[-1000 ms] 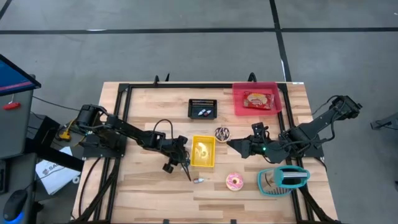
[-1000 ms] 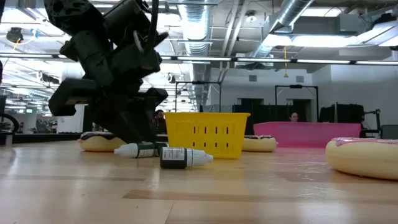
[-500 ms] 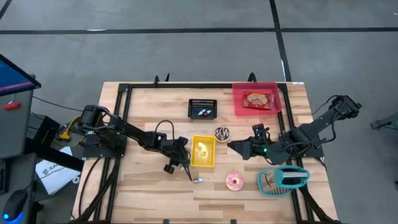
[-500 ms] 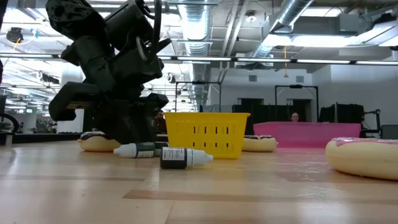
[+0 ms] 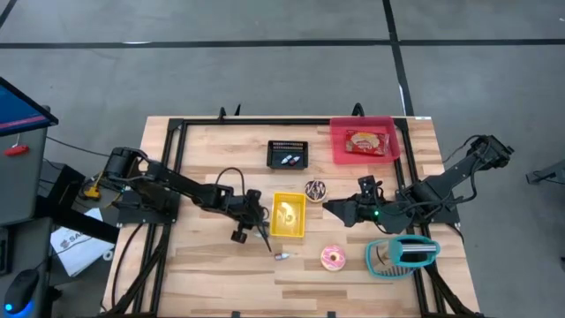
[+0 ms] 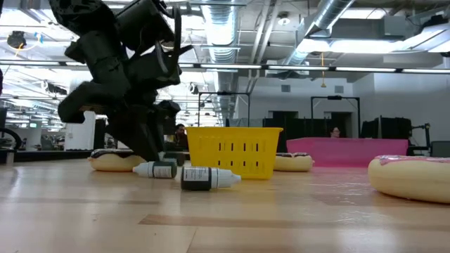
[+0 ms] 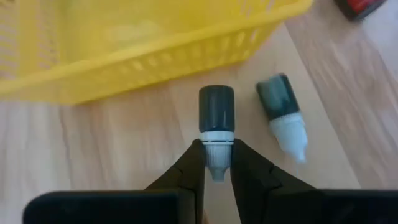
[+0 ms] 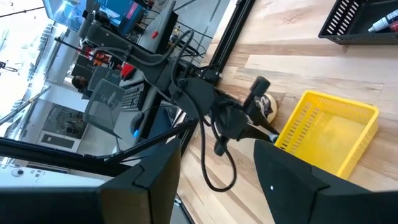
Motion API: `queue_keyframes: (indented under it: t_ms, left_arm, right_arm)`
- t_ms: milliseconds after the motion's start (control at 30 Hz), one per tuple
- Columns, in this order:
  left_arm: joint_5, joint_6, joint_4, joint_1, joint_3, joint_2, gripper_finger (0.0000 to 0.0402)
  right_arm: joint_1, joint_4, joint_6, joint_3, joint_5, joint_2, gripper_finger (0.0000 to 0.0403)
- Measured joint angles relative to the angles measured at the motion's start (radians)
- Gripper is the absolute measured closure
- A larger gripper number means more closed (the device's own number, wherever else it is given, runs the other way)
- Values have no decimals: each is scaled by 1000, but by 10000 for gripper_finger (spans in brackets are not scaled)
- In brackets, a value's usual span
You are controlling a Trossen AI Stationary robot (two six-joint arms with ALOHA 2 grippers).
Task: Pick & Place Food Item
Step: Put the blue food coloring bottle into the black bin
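My left gripper point(image 7: 216, 163) stands just left of the yellow basket point(image 5: 288, 215), slanting down, shut on a small dark dropper bottle point(image 7: 216, 112) that is just off the table. A second such bottle point(image 7: 283, 115) lies beside it. In the low view the held bottle point(image 6: 156, 169) is just above the wood with the other bottle point(image 6: 205, 178) nearer. My right gripper point(image 5: 328, 205) hangs open and bare above the table, right of the basket. A pink donut point(image 5: 333, 257), a chocolate donut point(image 5: 315, 189) and a pastry in the pink tray point(image 5: 365, 141) lie untouched. My left gripper pinches the bottle's white nozzle end point(image 7: 216, 149) between its two fingertips point(image 7: 194, 163). The fingers slant down from the table's left and lie along the bottle's length. The bottle is held just above the table, its dark body pointing toward the yellow basket.
A black basket point(image 5: 288, 155) with small bottles stands at the far middle. A teal holder point(image 5: 402, 256) lies at the near right. A black frame point(image 5: 177, 132) runs around the table's edge. Bare wood shows at the near left point(image 5: 194, 274).
My left hand has rolled a little over the bottle and shifted slightly, staying low by the basket's left side. The bottle has been lifted slightly off the table.
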Motion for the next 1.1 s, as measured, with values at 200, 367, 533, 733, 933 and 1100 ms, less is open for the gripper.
queue_keyframes:
  t_ms: [200, 367, 533, 733, 933, 1100]
  left_arm:
    - [-27, 0, -109, -1, 1, -122, 356]
    - [-145, -36, -164, 31, 0, -243, 352]
    - [-185, -117, -75, 176, 4, -292, 352]
    - [-38, -76, 5, 394, 104, -176, 352]
    - [80, 21, 6, 528, 256, 31, 352]
    - [113, 77, 7, 578, 343, 139, 351]
  right_arm:
    - [0, 1, -12, 0, 0, 0, 207]
    - [0, 1, -20, 0, 1, 0, 207]
    - [-3, -3, -25, 0, 27, 0, 207]
    - [-26, -3, -35, 0, 50, 0, 207]
    - [-64, -10, -38, 0, 50, 0, 207]
    - [-83, -10, -38, 0, 50, 0, 207]
